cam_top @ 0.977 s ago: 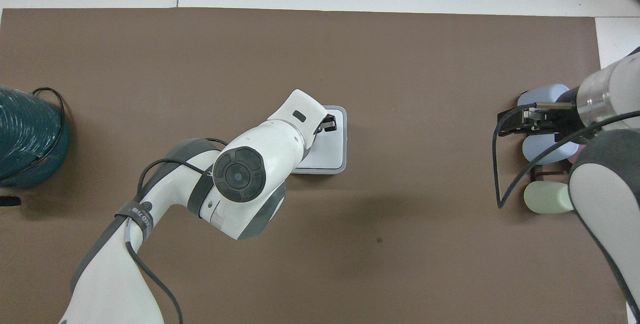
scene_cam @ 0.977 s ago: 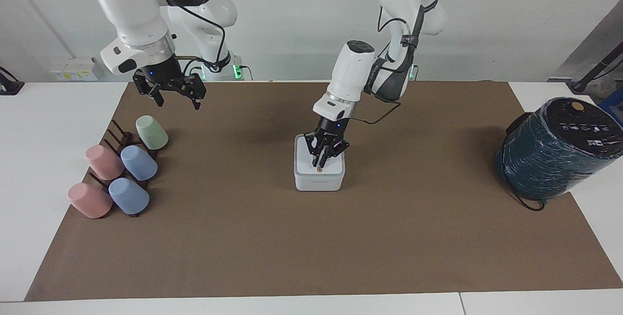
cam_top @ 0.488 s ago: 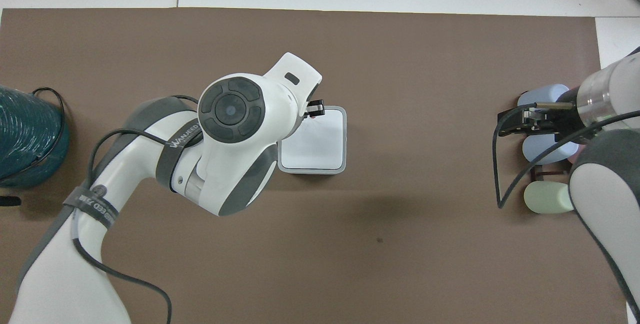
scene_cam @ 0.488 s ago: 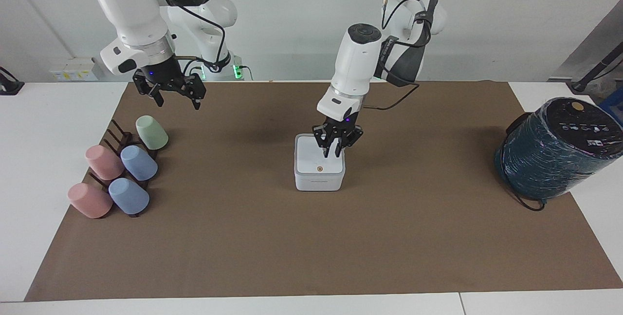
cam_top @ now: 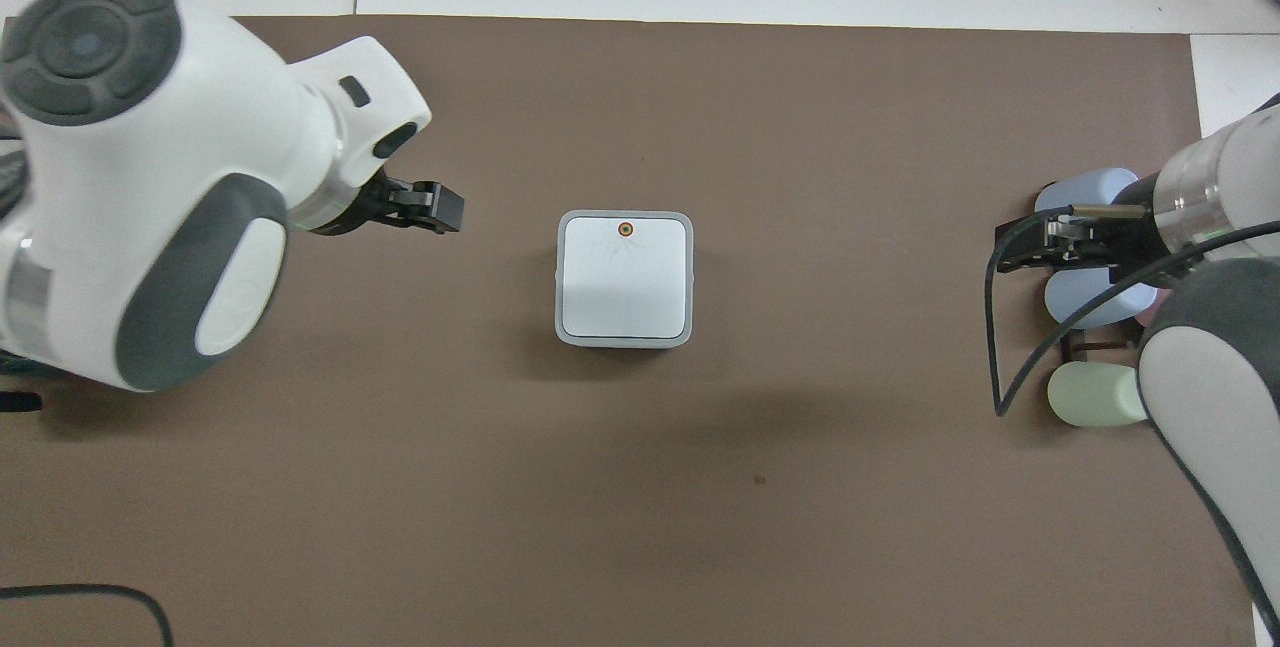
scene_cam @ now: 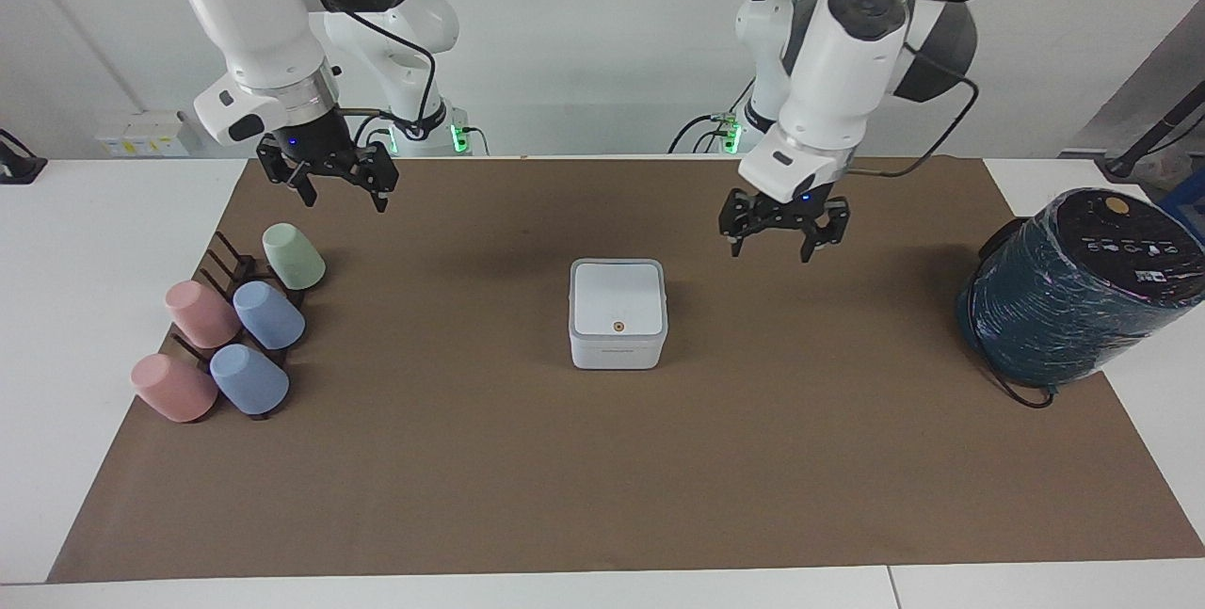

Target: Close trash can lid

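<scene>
The small white trash can [scene_cam: 617, 354] stands mid-mat. Its lid [scene_cam: 618, 296] lies flat and shut on top, with the orange dot showing at the edge farther from the robots; the lid also shows in the overhead view [cam_top: 624, 277]. My left gripper [scene_cam: 774, 237] is open and empty. It hangs over the mat beside the can, toward the left arm's end, and touches nothing; it also shows in the overhead view [cam_top: 436, 208]. My right gripper [scene_cam: 331, 182] is open and waits in the air above the cups [cam_top: 1040, 242].
A dark rack with several pastel cups [scene_cam: 235, 336] lies at the right arm's end of the brown mat [scene_cam: 602, 477]. A big dark teal wrapped cylinder [scene_cam: 1083, 289] stands at the left arm's end.
My left gripper has lifted off the lid and swung away toward the left arm's end, its fingers now spread. The lid stays shut. The right arm has not moved.
</scene>
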### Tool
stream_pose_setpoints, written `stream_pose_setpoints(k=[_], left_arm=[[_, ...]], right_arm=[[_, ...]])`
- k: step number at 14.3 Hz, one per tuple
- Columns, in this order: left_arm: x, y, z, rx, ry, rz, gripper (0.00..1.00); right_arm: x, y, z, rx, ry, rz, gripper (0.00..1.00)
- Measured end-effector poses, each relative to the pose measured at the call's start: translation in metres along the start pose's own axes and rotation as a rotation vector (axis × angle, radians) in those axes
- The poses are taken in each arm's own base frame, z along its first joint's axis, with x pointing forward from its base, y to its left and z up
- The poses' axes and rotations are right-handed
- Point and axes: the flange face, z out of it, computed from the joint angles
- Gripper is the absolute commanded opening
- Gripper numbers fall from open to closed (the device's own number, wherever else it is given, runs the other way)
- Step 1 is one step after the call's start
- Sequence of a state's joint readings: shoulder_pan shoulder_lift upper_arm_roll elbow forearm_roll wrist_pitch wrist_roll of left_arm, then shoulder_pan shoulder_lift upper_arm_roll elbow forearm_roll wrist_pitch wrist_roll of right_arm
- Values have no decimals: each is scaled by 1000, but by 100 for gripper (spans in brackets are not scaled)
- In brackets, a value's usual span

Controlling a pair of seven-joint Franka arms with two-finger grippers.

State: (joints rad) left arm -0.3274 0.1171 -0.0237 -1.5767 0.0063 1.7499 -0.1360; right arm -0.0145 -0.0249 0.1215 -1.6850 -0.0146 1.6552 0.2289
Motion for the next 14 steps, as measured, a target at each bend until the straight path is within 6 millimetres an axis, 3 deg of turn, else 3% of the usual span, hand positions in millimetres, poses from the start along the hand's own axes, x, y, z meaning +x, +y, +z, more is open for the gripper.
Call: stream_pose_setpoints(k=[3,6,11,14], left_arm=[[-22,-62,-29,8,-49,36,100],[-27,-111,-33,8,-61,32,100],[-31,-144,-30,7,-66,34,100],[-31,-148,-30,7,-65,45,100]], right_arm=[[0,0,0,0,0,0,100],[0,0,0,0,0,0,100],[0,0,0,0,0,0,100],[0,0,0,0,0,0,100]])
